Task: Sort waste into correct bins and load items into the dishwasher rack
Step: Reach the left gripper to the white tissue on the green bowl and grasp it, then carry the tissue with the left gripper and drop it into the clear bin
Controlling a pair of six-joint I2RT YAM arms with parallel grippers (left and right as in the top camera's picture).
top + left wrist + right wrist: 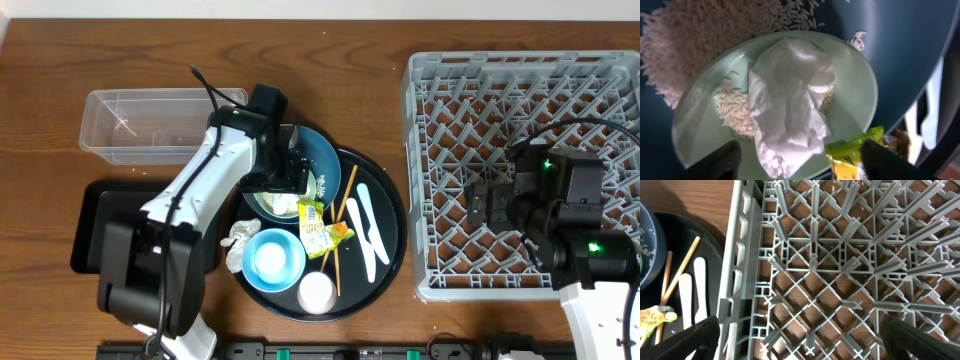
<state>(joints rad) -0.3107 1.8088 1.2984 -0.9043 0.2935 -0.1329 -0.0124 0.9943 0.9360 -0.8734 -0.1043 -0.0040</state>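
My left gripper (283,183) (802,167) is open just above a pale-green bowl (855,95) that holds a crumpled white tissue (790,110) and some rice grains (735,107). The bowl (272,205) sits on the large blue dish (325,155) (910,45), which carries more loose rice (705,30). The yellow-green snack wrapper (325,232) (855,155) lies beside the bowl, close to one finger. My right gripper (490,205) (800,342) is open and empty over the grey dishwasher rack (520,90) (840,280).
The round black tray (390,255) also holds a light-blue bowl (272,257), a white cup (316,292), chopsticks (346,205) (680,267) and white flat utensils (370,230) (700,295). Another tissue (238,235) lies at its left edge. The clear tub (150,125) and shallow black tray (90,225) stand at the left.
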